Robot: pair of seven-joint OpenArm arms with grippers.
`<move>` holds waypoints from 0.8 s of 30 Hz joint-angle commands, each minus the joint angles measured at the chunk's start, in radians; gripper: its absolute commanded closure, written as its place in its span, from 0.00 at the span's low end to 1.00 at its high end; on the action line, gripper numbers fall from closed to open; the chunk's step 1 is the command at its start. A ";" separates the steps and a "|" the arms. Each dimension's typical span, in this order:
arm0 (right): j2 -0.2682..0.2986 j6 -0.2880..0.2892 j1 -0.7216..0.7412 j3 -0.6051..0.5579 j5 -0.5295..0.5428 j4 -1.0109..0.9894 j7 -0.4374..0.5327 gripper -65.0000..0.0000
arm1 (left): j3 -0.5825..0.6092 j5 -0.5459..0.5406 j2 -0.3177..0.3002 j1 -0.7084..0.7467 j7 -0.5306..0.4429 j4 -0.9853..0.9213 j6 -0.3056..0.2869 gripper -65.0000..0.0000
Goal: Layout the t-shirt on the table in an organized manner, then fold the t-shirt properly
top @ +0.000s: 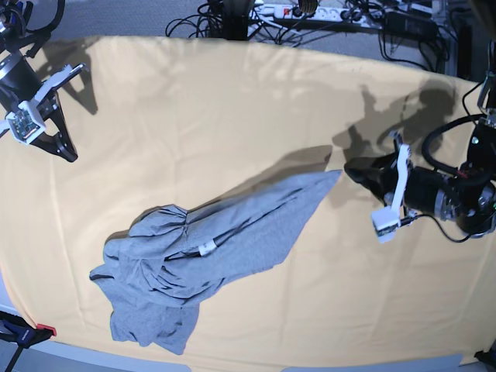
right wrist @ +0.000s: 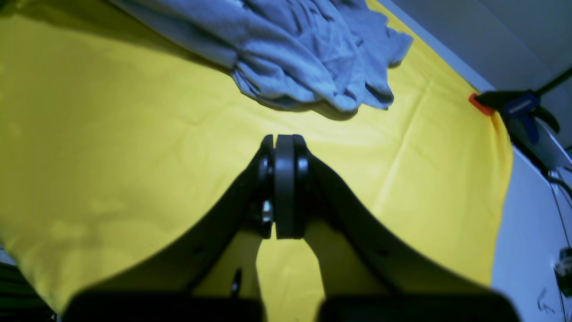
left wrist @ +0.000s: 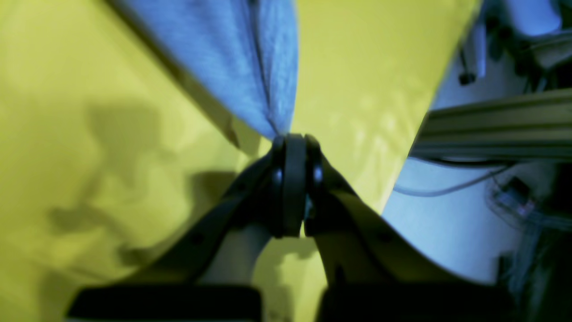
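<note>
Left tool point(left wrist: 292, 138) clamped on t-shirt point(top: 209, 248) corner | right tool point(right wrist: 283, 138) closed, empty

We see the t-shirt point(top: 203, 263) lying on the table point(top: 232, 108), bunched toward the base view's lower left and stretched up to the right. There the left gripper point(top: 346, 172) pinches what seems to be its corner. The right gripper point(top: 66, 151) sits well apart, upper left. A clamp point(top: 23, 333) grips the table's lower-left edge.

Base view overhead, whole table point(top: 232, 101), wrist views close, low, sharing t-shirt point(top: 209, 248)
</note>
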 commanded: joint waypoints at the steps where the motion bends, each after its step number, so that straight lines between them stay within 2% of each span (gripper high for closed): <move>1: 0.016 -0.008 0.006 -0.001 0.006 0.010 0.026 1.00 | -0.038 -0.013 -0.031 0.006 -0.009 0.025 -0.005 1.00; 7: 0.040 -0.011 0.075 -0.109 -0.013 -0.050 0.044 1.00 | -0.211 -0.013 -0.036 0.163 -0.009 0.042 -0.003 1.00; 11: 0.047 -0.072 0.183 -0.189 -0.099 -0.135 0.045 1.00 | -0.286 -0.013 -0.036 0.242 -0.009 0.042 0.003 1.00; 20: 0.047 -0.060 0.409 -0.278 -0.097 -0.335 0.053 1.00 | -0.314 -0.013 -0.023 0.286 -0.009 0.042 0.008 1.00; 21: 0.047 -0.060 0.438 -0.286 -0.097 -0.356 0.053 0.99 | -0.314 -0.013 -0.023 0.286 -0.009 0.042 0.008 1.00; 24: 0.047 -0.078 0.531 -0.325 -0.096 -0.431 0.060 0.75 | -0.314 -0.013 -0.023 0.286 -0.009 0.042 0.007 1.00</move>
